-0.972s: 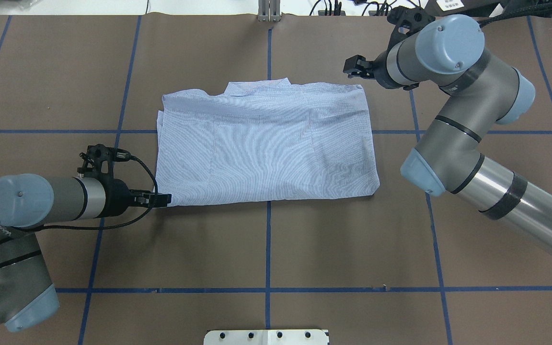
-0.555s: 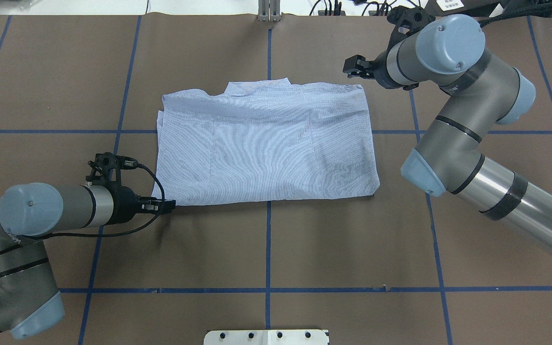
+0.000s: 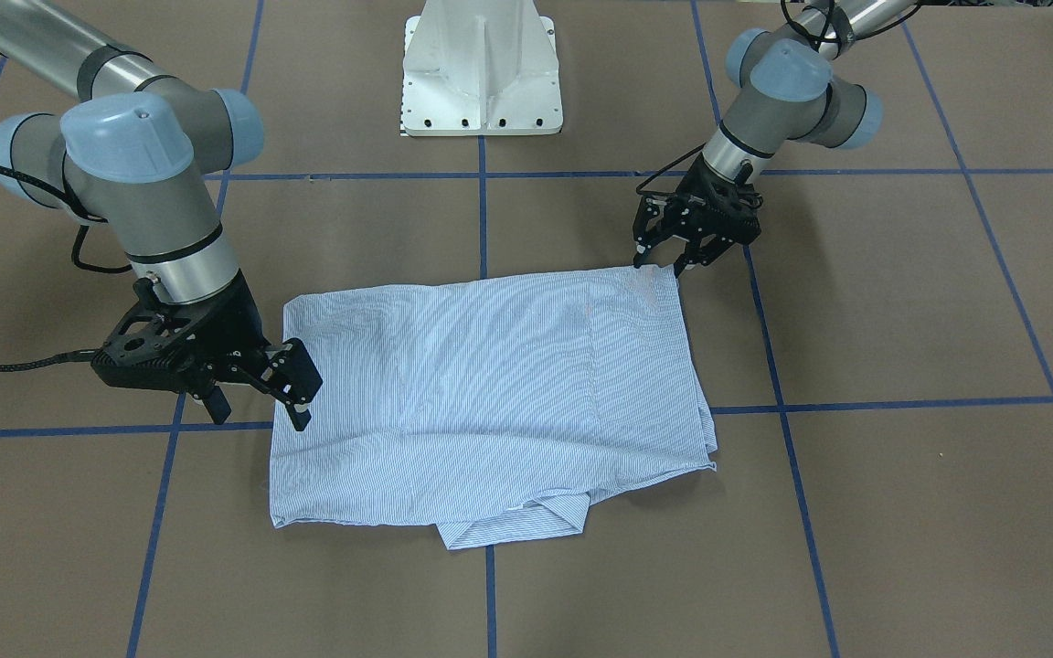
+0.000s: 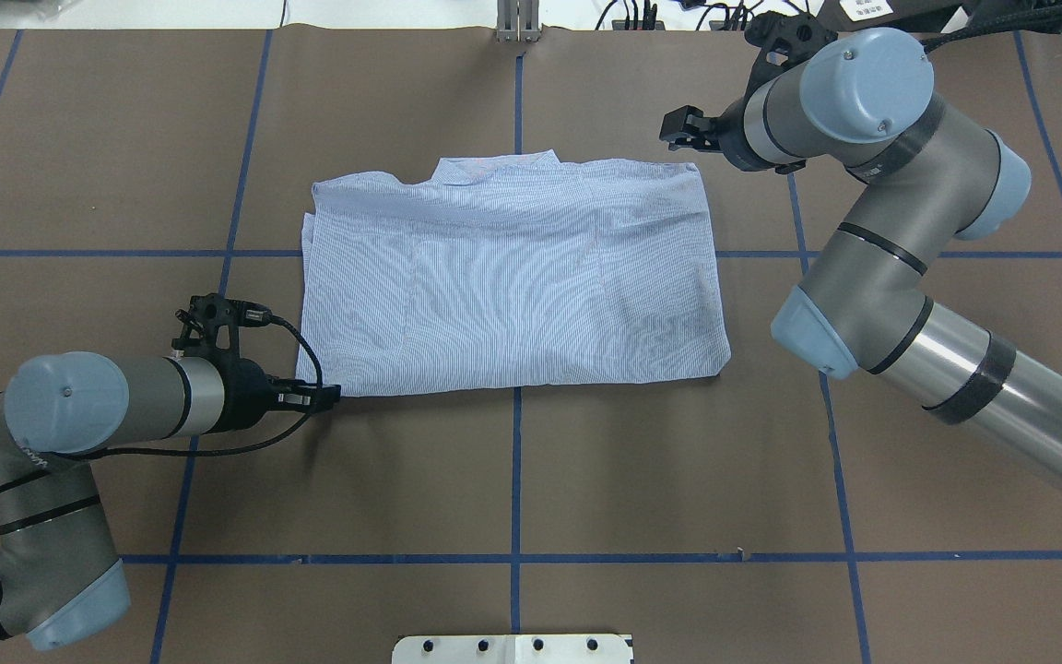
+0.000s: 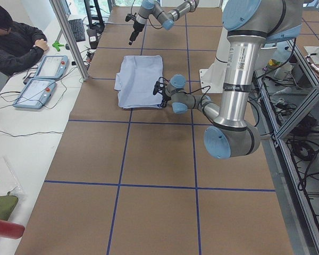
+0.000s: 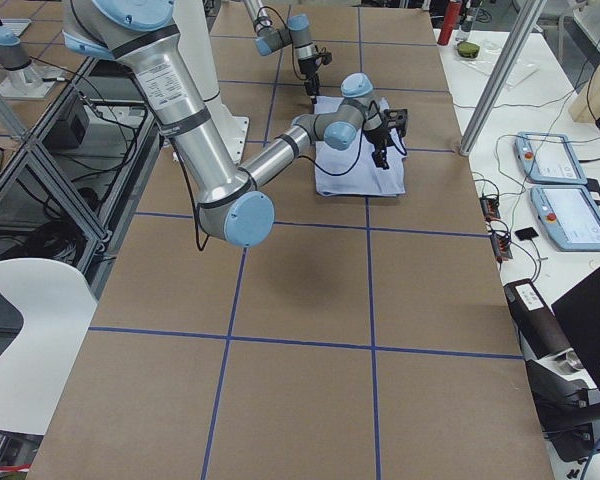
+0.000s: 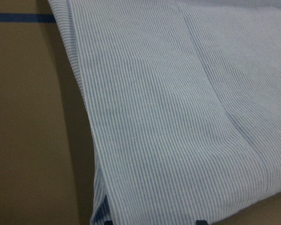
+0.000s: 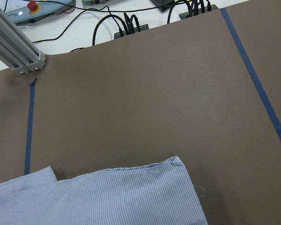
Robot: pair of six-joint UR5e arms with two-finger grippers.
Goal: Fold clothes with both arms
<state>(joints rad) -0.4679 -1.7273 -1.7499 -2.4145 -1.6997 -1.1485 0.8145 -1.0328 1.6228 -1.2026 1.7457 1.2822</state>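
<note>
The light blue striped shirt (image 4: 513,277) lies folded into a rectangle at the table's middle, collar at the far edge (image 4: 494,169). It also shows in the front view (image 3: 490,393). My left gripper (image 4: 328,394) is open and low at the shirt's near left corner. In the front view its fingertips (image 3: 639,262) stand either side of that corner. The left wrist view shows the cloth (image 7: 178,117) close up, running between the jaws. My right gripper (image 4: 678,129) is open and empty, beside the shirt's far right corner (image 8: 173,161); it also shows in the front view (image 3: 257,413).
The white pedestal base (image 3: 483,68) stands at the near table edge. An aluminium post (image 4: 517,23) and cables (image 8: 131,21) sit at the far edge. Blue tape lines (image 4: 516,480) grid the brown table. An operator (image 5: 13,40) sits by teach pendants (image 5: 42,79).
My left gripper has moved a little right and toward the robot, onto the shirt's near left corner. The right arm and the shirt have not moved.
</note>
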